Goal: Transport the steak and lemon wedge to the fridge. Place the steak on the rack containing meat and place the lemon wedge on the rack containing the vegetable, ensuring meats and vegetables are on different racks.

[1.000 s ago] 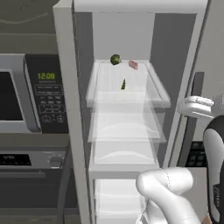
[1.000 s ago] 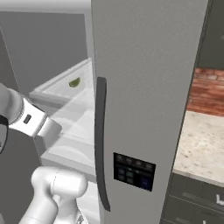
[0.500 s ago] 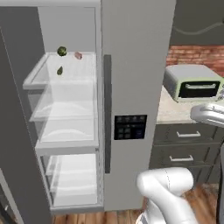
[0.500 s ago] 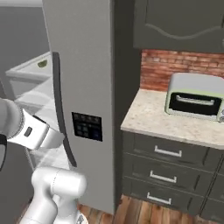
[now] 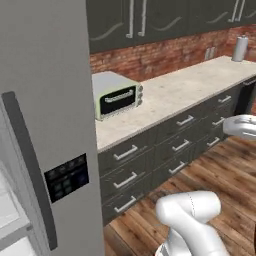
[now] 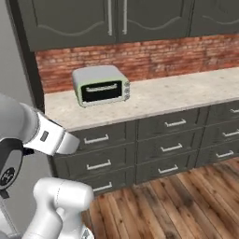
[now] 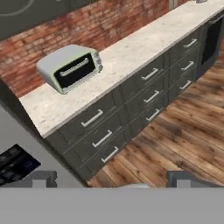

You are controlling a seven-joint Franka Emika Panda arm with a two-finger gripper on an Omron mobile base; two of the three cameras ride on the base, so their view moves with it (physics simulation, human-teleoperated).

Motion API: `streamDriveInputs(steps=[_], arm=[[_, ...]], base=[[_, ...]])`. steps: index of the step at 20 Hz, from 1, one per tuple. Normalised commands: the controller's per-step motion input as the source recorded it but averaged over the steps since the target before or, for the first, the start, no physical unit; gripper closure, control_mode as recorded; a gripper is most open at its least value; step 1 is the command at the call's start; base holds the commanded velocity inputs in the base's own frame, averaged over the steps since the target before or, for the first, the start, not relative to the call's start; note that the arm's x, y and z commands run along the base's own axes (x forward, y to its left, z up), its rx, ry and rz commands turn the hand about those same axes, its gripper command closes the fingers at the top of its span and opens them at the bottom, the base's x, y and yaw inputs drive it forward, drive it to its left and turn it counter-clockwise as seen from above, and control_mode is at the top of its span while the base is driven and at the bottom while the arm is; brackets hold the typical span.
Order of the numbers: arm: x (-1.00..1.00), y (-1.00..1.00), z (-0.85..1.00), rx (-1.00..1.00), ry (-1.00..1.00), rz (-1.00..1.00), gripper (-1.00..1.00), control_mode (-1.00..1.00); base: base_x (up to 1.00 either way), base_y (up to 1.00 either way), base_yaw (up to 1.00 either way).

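The gripper (image 7: 111, 180) is open and holds nothing. The fridge (image 5: 45, 125) stands beside it. The steak is probably soft and slippery, so grab its thick middle.

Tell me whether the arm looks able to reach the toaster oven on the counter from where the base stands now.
Probably not yet. The toaster oven sits far back on the counter, across open wood floor; nothing blocks the way, but the gripper hangs well short.
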Motion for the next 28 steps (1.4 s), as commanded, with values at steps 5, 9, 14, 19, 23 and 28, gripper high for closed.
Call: streamDriveInputs(steps=[5,9,14,19,23,28], arm=[[0.00,0.00,0.00,0.00,0.00,0.00,-1.00,1.00],[0.00,0.00,0.00,0.00,0.00,0.00,-1.00,1.00],[0.00,0.00,0.00,0.00,0.00,0.00,-1.00,1.00],[0.00,0.00,0.00,0.00,0.00,0.00,-1.00,1.00],[0.00,0.00,0.00,0.00,0.00,0.00,-1.00,1.00],[0.00,0.00,0.00,0.00,0.00,0.00,-1.00,1.00]], base=[[0.00,-0.48,-0.77],[-0.12,-0.90,-0.45],[0.05,-0.11,-0.90],[0.00,0.01,-1.00],[0.03,0.05,-1.00],[1.00,0.85,-0.58]])
